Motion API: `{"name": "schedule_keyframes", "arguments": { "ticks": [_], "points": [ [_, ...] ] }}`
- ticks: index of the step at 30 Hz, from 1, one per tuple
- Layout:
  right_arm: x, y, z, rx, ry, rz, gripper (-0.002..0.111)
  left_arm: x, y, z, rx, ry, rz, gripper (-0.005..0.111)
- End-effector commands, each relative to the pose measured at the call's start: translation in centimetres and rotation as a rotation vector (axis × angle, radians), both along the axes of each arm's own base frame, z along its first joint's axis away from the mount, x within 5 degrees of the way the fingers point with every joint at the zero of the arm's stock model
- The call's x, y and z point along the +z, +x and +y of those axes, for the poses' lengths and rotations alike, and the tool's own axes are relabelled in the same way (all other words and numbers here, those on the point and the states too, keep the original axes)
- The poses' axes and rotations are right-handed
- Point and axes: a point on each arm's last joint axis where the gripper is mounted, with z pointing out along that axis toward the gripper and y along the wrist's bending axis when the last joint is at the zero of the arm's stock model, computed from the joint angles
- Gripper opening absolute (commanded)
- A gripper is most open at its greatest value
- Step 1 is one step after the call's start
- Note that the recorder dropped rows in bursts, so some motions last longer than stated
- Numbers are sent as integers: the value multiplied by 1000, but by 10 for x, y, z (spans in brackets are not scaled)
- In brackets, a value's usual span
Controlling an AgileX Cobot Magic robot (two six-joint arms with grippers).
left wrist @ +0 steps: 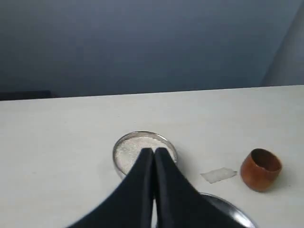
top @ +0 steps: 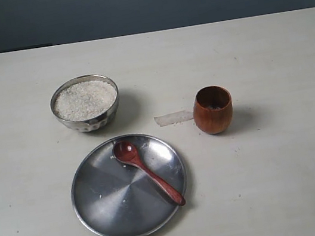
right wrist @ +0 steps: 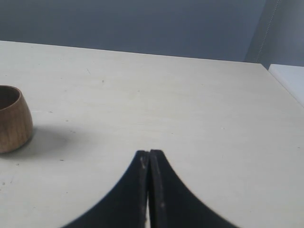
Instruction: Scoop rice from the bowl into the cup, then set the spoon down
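Note:
The steel bowl (top: pixel 85 103) holds a level heap of white rice (top: pixel 85 100) at the table's back left. The reddish-brown wooden spoon (top: pixel 147 171) lies on the flat steel plate (top: pixel 99 203), its oval end toward the bowl. The wooden cup (top: pixel 212 109) stands upright to the right. Neither arm shows in the exterior view. My left gripper (left wrist: pixel 154 151) is shut and empty, raised on the near side of the bowl (left wrist: pixel 124 147), with the cup (left wrist: pixel 261 169) off to one side. My right gripper (right wrist: pixel 149 153) is shut and empty above bare table, the cup (right wrist: pixel 13 118) well apart.
A strip of clear tape (top: pixel 173 118) lies on the table between bowl and cup. A few loose grains dot the plate and the table near the tape. A dark wall runs behind the table's far edge (top: pixel 143 32).

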Motion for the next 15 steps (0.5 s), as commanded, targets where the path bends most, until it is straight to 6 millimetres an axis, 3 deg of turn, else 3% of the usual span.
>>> {"name": "schedule_keyframes", "arguments": {
  "ticks": [1,4,8,15],
  "points": [
    [-1,0,0,-3,-11,-7,0,-8,-10,9,58,145,-61,0],
    [-1,0,0,-3,-11,-7,0,-24,-5,13,99,203,-161,0],
    [-1,0,0,-4,-11,-5,0,-62,2,14,100,233,-114,0],
    [-1,0,0,-4,-11,-5,0,-99,0,14,105,247,-157,0]
  ]
}}
